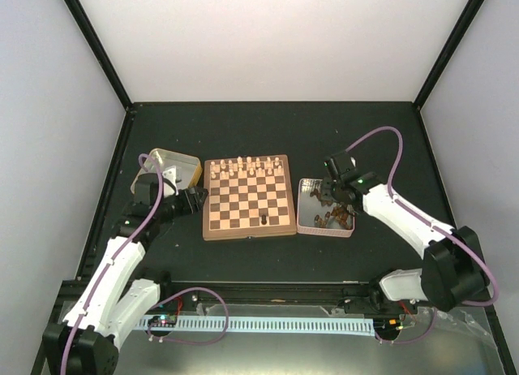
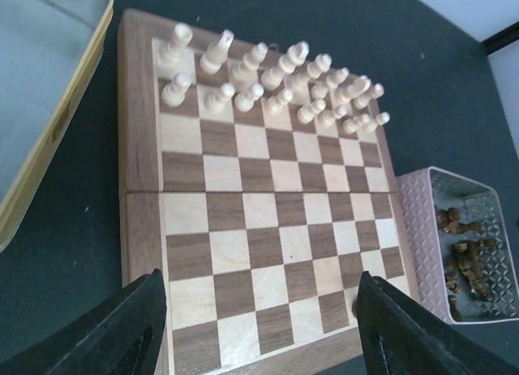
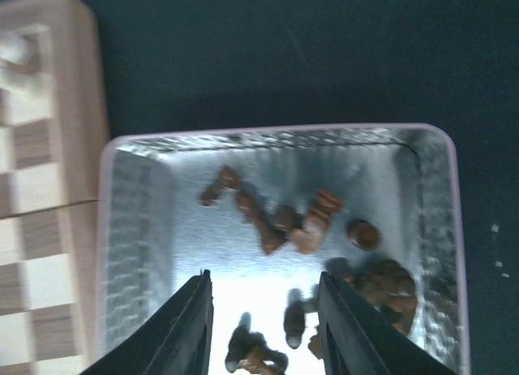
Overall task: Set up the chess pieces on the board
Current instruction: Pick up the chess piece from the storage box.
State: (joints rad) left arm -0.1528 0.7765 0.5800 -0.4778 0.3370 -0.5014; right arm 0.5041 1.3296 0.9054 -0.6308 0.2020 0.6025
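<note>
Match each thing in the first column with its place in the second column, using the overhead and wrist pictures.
Things:
1. pale cream pieces
2. lone dark piece
3. loose dark pieces
4. gold tin

Places:
A. inside the silver tin, right of the board
B. on the table, left of the board
C. on the far two rows of the board
D. standing on the near half of the board

Pairs: 1-C, 2-D, 3-A, 4-B
</note>
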